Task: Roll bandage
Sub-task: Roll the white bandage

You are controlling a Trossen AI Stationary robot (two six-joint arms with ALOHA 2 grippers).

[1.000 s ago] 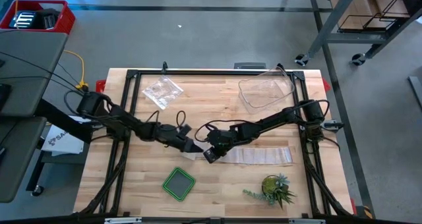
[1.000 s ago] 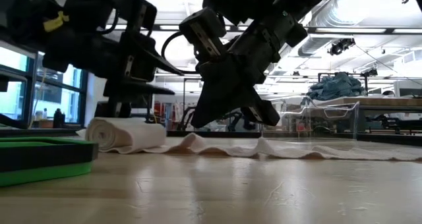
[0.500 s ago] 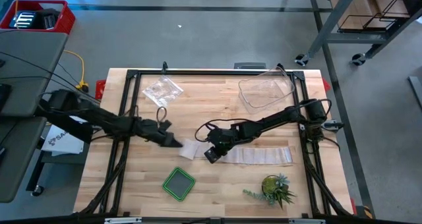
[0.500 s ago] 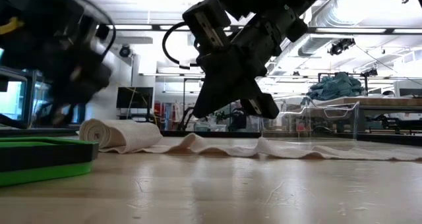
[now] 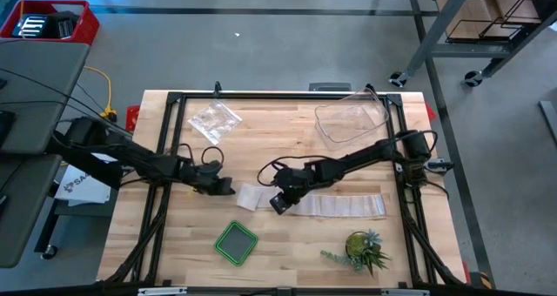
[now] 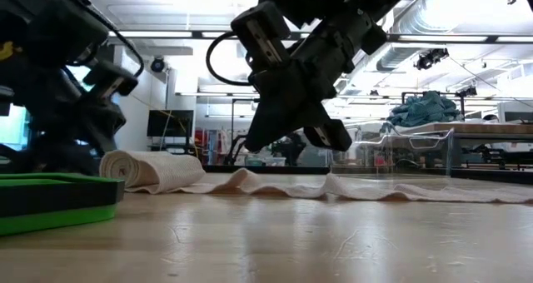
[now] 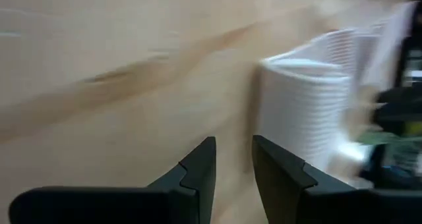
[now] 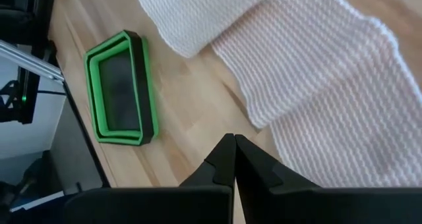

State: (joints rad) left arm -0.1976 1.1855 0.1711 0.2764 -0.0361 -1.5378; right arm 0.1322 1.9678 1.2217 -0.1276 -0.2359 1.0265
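Bandage [image 5: 324, 204] gauze lies near the middle of the table [image 5: 287, 244], its rolled end [image 6: 154, 170] toward nine o'clock and the flat strip running out toward three o'clock. My left gripper [image 5: 224, 188] reaches in low from nine o'clock and stops just beside the roll, apart from it, fingers [image 7: 198, 174] a narrow gap apart and holding nothing. My right gripper [image 5: 277, 205] stretches in from three o'clock, angled down just above the near edge of the cloth beside the roll, fingertips [image 8: 227, 159] pressed together and empty.
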